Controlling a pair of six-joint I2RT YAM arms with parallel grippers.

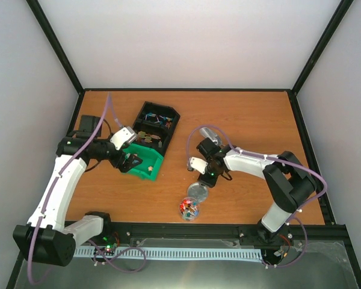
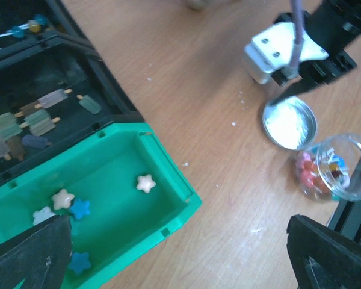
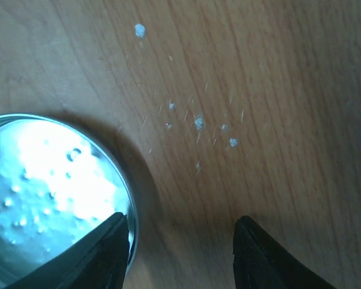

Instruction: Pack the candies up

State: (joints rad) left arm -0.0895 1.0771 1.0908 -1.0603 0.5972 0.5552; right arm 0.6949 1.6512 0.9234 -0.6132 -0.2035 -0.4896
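Observation:
Several star candies, white (image 2: pixel 145 182), cream (image 2: pixel 62 198) and blue (image 2: pixel 79 209), lie in the green bin (image 2: pixel 168 211), which also shows in the top view (image 1: pixel 145 165). More candies fill a clear jar (image 2: pixel 340 171) standing on the table, also in the top view (image 1: pixel 189 209). The round silver lid (image 2: pixel 289 122) lies flat beside it. My left gripper (image 2: pixel 180 265) is open and empty above the bin's near corner. My right gripper (image 3: pixel 180 253) is half open, empty and closing just above the table, its left finger (image 3: pixel 102 253) over the lid's rim (image 3: pixel 127 198).
A black tray (image 1: pixel 153 123) with ice-lolly shaped bits and a wire-like tangle sits behind the green bin. Small white crumbs (image 3: pixel 198 123) dot the wooden table (image 1: pixel 246 114). A black frame rail runs along the near edge (image 1: pixel 186 232).

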